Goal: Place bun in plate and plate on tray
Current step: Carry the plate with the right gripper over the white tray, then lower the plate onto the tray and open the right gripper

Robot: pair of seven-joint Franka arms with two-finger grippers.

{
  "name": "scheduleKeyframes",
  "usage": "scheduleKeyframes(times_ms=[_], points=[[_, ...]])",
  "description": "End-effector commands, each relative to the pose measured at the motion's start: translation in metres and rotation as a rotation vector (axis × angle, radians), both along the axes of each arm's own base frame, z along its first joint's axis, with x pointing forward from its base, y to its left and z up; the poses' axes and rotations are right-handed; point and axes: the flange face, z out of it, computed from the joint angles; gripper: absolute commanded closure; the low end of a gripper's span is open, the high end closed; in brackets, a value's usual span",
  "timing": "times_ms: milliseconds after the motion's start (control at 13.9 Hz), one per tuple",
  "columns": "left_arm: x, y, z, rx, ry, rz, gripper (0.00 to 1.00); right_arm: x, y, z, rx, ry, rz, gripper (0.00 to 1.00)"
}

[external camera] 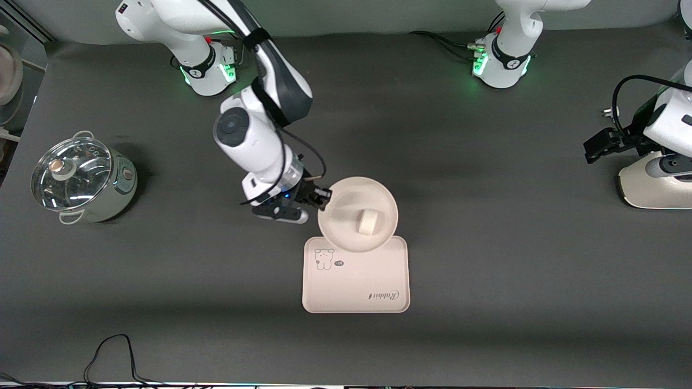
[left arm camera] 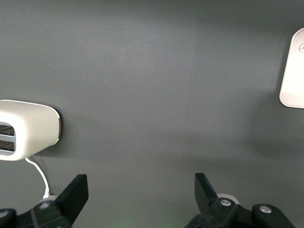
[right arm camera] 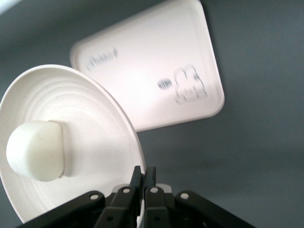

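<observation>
1. Your right gripper [external camera: 323,198] is clamped on the rim of the round cream-white plate [external camera: 346,237], held over the pale pinkish rectangular tray [external camera: 357,292] near the table's middle.
2. The small white cylindrical bun [external camera: 368,221] lies on its side in the plate.
3. Your left gripper [left arm camera: 140,199] waits wide open, holding nothing, at the left arm's table edge.

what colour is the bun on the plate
White, a touch creamy; the bun shows best in the right wrist view.

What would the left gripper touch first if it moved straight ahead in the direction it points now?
Probably the bare table: the open left gripper points at it, between the toaster and the tray.
</observation>
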Motion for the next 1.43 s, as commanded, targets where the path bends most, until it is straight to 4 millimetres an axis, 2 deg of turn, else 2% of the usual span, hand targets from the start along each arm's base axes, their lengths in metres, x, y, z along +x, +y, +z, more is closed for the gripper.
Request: scheduleKeyframes(times_ms=[0, 215, 359, 502, 646, 717, 933, 1004, 1148, 1363], points=[[0.005, 0.000, 0.004, 0.009, 0.001, 0.013, 0.00, 0.031, 0.020, -0.004, 0.023, -0.027, -0.014, 1.00], [0.008, 0.000, 0.002, 0.008, -0.005, 0.014, 0.00, 0.062, 0.020, -0.037, -0.002, -0.039, -0.030, 1.00], [0.008, 0.001, 0.001, 0.005, -0.005, 0.016, 0.00, 0.076, 0.020, -0.071, -0.030, -0.032, -0.034, 1.00], [0.008, 0.000, 0.001, 0.005, -0.005, 0.016, 0.00, 0.085, 0.015, -0.101, -0.057, -0.023, -0.026, 1.00], [0.008, 0.000, 0.002, 0.007, -0.007, 0.016, 0.00, 0.093, 0.011, -0.121, -0.070, -0.021, -0.017, 1.00], [0.008, 0.000, 0.002, 0.007, -0.005, 0.016, 0.00, 0.090, 0.018, -0.137, -0.071, -0.010, -0.007, 1.00], [0.008, 0.000, 0.002, 0.008, -0.005, 0.014, 0.00, 0.093, 0.016, -0.155, -0.079, -0.022, -0.015, 1.00], [0.008, 0.000, 0.002, 0.008, -0.005, 0.014, 0.00, 0.099, 0.008, -0.158, -0.073, -0.037, -0.034, 1.00], [0.008, -0.001, 0.002, 0.007, -0.007, 0.012, 0.00, 0.101, 0.005, -0.169, -0.051, -0.042, -0.055, 1.00], [0.008, -0.005, 0.001, 0.004, -0.006, 0.006, 0.00, 0.102, 0.005, -0.175, -0.043, -0.059, -0.062, 1.00]])
